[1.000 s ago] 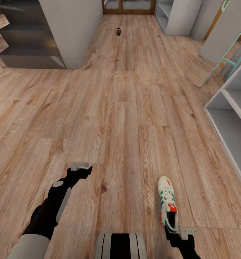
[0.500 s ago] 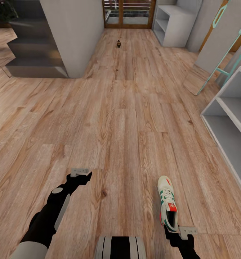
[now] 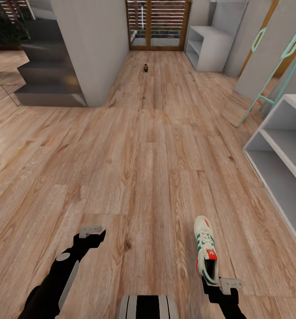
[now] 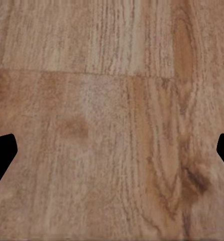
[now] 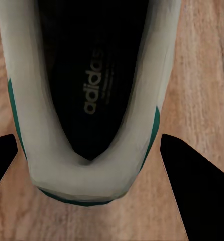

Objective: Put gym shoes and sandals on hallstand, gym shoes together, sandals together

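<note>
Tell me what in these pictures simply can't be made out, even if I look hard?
- The small dark object far down the floor, head view: too small to identify.
- The grey shelf unit at the right, head view: cut off by the frame edge.
- The shoe's front, right wrist view: cut off by the frame edge.

Open plank corridor floor (image 3: 143, 146) stretched ahead of the robot, broken only by a gym shoe (image 3: 206, 249) at the right gripper (image 3: 208, 283) and a small dark object (image 3: 145, 68) far down. A grey wall block (image 3: 88, 48) flanked the left, shelving (image 3: 280, 155) the right.
</note>
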